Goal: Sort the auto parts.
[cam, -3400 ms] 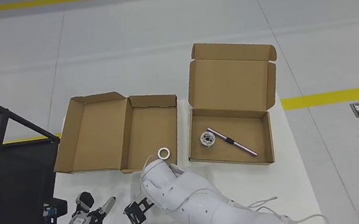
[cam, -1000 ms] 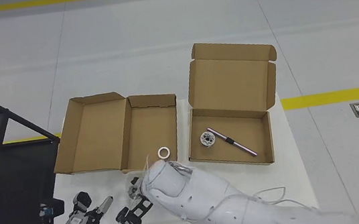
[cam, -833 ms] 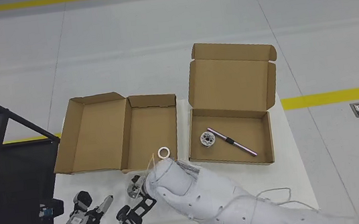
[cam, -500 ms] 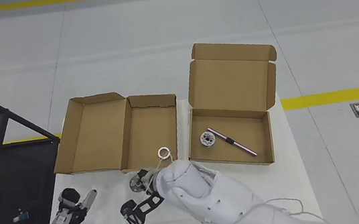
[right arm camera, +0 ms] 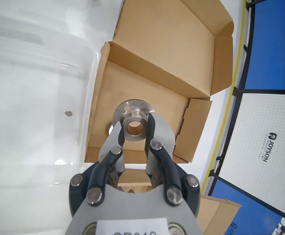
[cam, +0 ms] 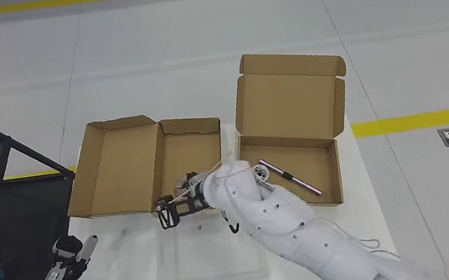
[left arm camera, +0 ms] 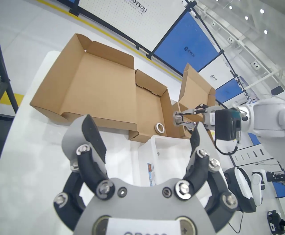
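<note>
Hanging in the right gripper (right arm camera: pixel 135 125), a flanged steel bushing (right arm camera: pixel 133 108) is held over the near end of the left-hand cardboard box (cam: pixel 188 149), above its tray, with the flange pointing away from the wrist. The two pads are clamped only on the narrow hub, and the flange stands free beyond them. A flat washer (left arm camera: pixel 159 128) lies on the tray floor close to the spot beneath the bushing. A clear plastic bin (left arm camera: pixel 155 153) stands just beside the tray's front wall. Well apart, near the table's side edge, the left gripper (left arm camera: pixel 143 135) has its fingers spread with nothing between them. A second box (cam: pixel 288 111) on the far side holds a slim rod (cam: pixel 291 177).

The main risk appears to be the grip. Smooth metal pinched on a short hub may slip or swivel. If released from height, the bushing could bounce, land on the washer, or clip the front wall and drop into the bin.
</note>
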`<state>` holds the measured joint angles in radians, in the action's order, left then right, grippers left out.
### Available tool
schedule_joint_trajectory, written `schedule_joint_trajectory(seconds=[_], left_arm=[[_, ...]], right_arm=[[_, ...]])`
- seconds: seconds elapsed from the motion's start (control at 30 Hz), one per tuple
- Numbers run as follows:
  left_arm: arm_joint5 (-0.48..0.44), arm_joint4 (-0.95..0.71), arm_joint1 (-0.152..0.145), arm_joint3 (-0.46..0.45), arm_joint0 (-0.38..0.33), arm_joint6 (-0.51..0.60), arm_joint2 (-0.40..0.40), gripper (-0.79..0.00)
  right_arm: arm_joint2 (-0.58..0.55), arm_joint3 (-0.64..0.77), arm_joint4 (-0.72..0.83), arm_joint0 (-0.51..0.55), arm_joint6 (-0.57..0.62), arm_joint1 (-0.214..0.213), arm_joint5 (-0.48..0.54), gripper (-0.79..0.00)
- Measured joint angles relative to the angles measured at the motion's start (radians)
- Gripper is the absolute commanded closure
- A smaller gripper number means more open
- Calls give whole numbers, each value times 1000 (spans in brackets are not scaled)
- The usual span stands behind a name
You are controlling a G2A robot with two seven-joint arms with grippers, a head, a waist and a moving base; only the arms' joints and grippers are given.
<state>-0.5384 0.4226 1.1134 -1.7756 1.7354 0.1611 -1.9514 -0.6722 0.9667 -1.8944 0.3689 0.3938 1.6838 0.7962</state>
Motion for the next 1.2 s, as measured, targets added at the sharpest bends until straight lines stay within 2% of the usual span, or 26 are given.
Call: schedule_joint_trajectory(seconds=[0.27,0.57,0.8,1.07,1.1,1.13,1.17,1.2], left_arm=[[0,0,0,0,0,0,0,-785],[0,0,0,0,0,0,0,-785],[0,0,0,0,0,0,0,-785],[0,0,0,0,0,0,0,-785],[0,0,0,0,0,0,0,-785],[0,0,0,0,0,0,0,-785],[0,0,0,0,0,0,0,-785],[0,0,0,0,0,0,0,-785]], right_arm=[[51,-367,148,-173,-13,110,-42,0],[90,-629,210,-249,-40,203,-70,0],[96,-741,231,-266,-44,239,-86,0],[97,-784,242,-265,-45,252,-83,0],[97,-784,242,-265,-45,252,-83,-31],[97,-784,242,-265,-45,252,-83,-163],[97,-784,242,-265,-45,252,-83,-256],[97,-784,242,-265,-45,252,-83,-249]])
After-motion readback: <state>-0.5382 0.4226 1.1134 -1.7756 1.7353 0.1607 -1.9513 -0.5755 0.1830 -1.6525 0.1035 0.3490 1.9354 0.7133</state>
